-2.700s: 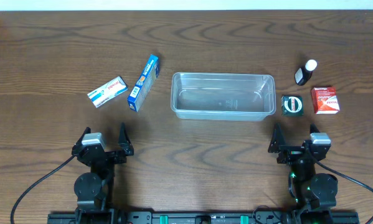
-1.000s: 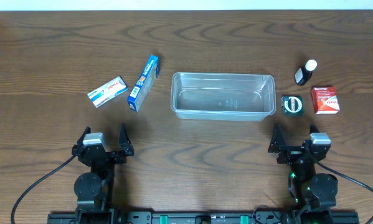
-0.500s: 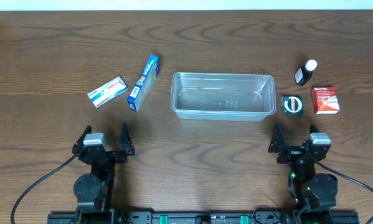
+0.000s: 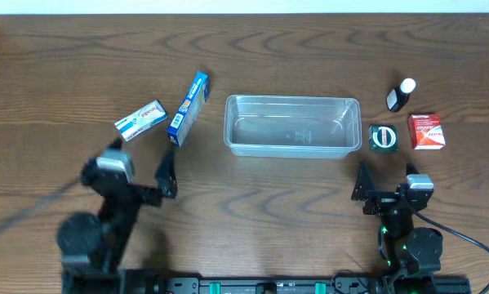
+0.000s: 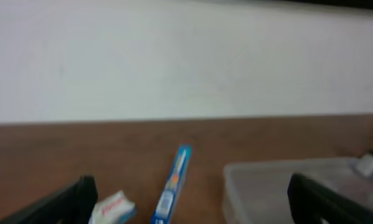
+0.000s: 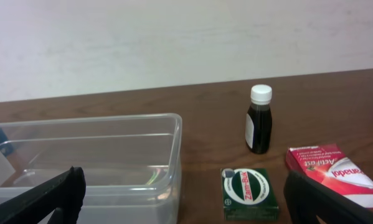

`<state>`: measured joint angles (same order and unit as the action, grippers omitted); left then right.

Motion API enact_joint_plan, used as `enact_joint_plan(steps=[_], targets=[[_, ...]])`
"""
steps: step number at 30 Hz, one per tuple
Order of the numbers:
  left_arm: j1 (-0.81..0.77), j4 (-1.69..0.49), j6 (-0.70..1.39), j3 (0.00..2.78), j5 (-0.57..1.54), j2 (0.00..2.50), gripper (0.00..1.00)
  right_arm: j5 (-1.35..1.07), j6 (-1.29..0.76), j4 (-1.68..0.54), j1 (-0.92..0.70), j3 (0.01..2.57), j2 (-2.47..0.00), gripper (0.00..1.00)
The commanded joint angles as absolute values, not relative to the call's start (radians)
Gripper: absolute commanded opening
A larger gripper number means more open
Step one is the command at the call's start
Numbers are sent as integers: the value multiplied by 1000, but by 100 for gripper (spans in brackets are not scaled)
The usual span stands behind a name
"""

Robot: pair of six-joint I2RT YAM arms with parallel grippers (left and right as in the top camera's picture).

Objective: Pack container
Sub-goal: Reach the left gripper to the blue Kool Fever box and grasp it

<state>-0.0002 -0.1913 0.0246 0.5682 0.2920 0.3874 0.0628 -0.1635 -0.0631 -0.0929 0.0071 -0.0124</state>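
Observation:
The clear container (image 4: 291, 125) stands empty at the table's middle. My left gripper (image 4: 140, 161) is open and blurred, just short of the white box (image 4: 140, 120) and the long blue box (image 4: 188, 108). In the left wrist view my left gripper (image 5: 191, 186) holds nothing between its dark fingers (image 5: 61, 202); beyond lie the white box (image 5: 113, 207), the blue box (image 5: 172, 185) and the container (image 5: 279, 186). My right gripper (image 4: 384, 178) is open and low near the front edge. In the right wrist view my right gripper (image 6: 185, 186) is empty too, facing the container (image 6: 86, 155).
To the container's right are a green box (image 4: 382, 137), a red box (image 4: 426, 131) and a dark bottle with a white cap (image 4: 400, 95). The right wrist view shows the green box (image 6: 248, 191), the red box (image 6: 334, 174) and the bottle (image 6: 259, 120). A white wall rises behind the table.
My left arm has lifted and swung forward toward the white and blue boxes, still open. The right arm and all objects have stayed put.

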Motion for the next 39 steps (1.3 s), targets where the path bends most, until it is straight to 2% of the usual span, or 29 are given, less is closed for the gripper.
enact_joint_plan(steps=[1, 9, 12, 16, 23, 35, 39], targets=[[2, -339, -19, 818, 333, 628, 98, 63, -148, -68, -85, 6, -10, 99], [-73, -942, -70, 1567, 319, 1274, 98, 63, -148, -68, -85, 6, -10, 99], [-110, -1084, -86, 1763, 250, 1467, 98, 63, -148, -68, -85, 6, -10, 99], [-133, -1082, -86, 1810, 169, 1625, 98, 63, -148, -68, -85, 6, -10, 99], [-128, -1038, -87, 1810, 156, 1831, 98, 63, -148, -68, -85, 6, -10, 99], [-129, -1005, -176, 1808, 80, 2027, 100, 63, -148, -68, -85, 6, -10, 99], [-129, -1004, -175, 1795, 39, 2059, 93, 63, -148, -68, -85, 6, -10, 99]])
